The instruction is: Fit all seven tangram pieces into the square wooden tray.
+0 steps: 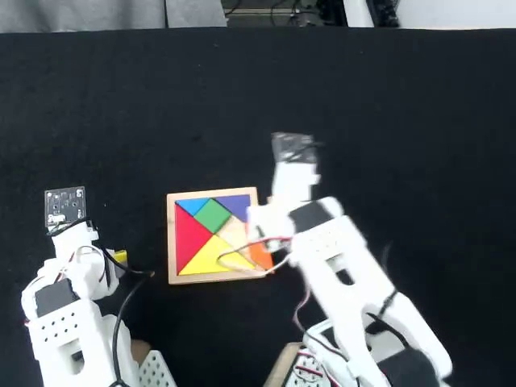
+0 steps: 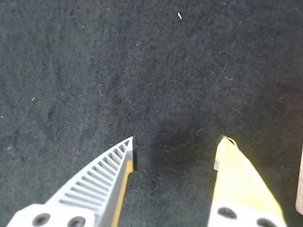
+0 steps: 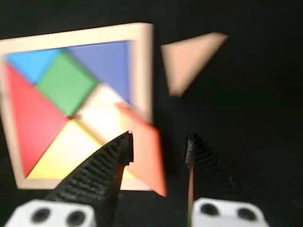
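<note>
Black table (image 1: 403,97) under everything, wooden tray (image 1: 172,242) lying flat near its middle. Right arm (image 1: 347,266) stretched over the tray's right side, left arm (image 1: 60,306) parked well off to the tray's left. Inside the tray, red triangle (image 1: 189,234) and yellow triangle (image 1: 211,256) seated flat, with the purple piece (image 3: 109,64), green square (image 3: 66,82) and blue triangle (image 3: 28,61) along the far side, and a pale bare patch of tray floor (image 3: 99,111) open between them and the right rim. Orange parallelogram (image 3: 144,151) not seated: riding across that rim, partly over the bare patch, partly outside. Right gripper (image 3: 157,144) straddling it, jaws parted wider than the piece, nothing clamped. Tan triangle (image 3: 189,56) outside, just beside the rim but apart from it. Left gripper (image 2: 177,139) wide open over bare cloth, holding nothing. Risks, judged from here: closing on a piece propped on the rim likely to tip or flick it rather than pinch it; pressing down likely to jam it against the wall or nudge the whole tray; a wide sweep likely to knock the tan triangle farther off.
</note>
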